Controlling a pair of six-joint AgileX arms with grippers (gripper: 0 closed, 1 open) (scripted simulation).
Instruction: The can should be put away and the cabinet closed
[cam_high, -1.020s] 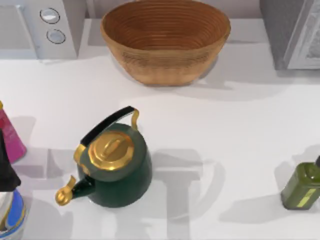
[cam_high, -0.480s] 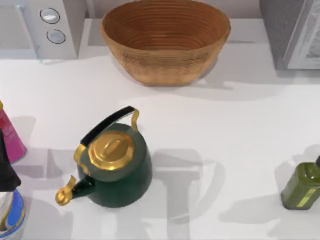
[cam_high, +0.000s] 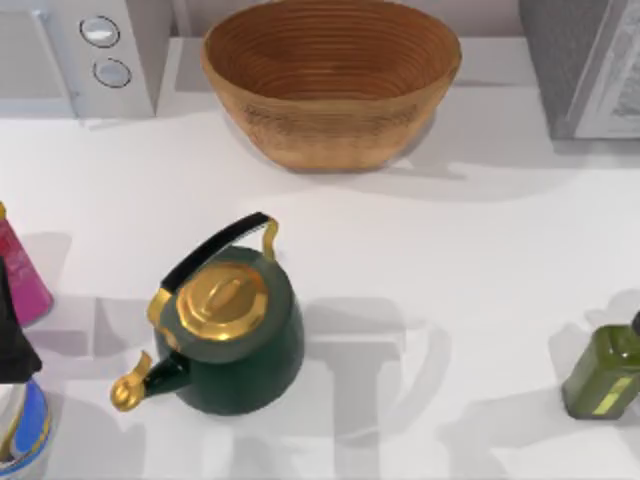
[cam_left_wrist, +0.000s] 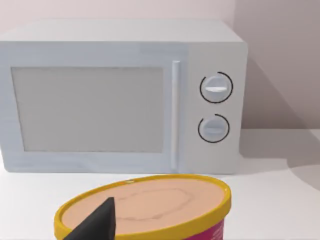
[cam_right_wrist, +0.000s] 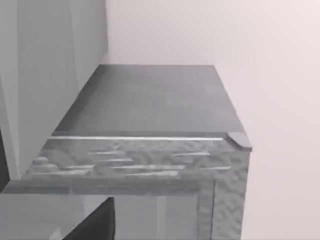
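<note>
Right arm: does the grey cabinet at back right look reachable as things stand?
Probably yes. The right gripper faces the grey cabinet closely, with nothing between them; the olive-green bottle with yellow label stands nearer the front, seemingly clear of that path.

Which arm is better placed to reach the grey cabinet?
Probably the right: its wrist view looks closely at the cabinet, at the table's far right. The left arm's faces the microwave, far left.

The grey cabinet (cam_high: 558, 60) stands upright at the table's far right corner, against the pale wall — flat top (cam_right_wrist: 150, 100), rough-textured front edge.
</note>
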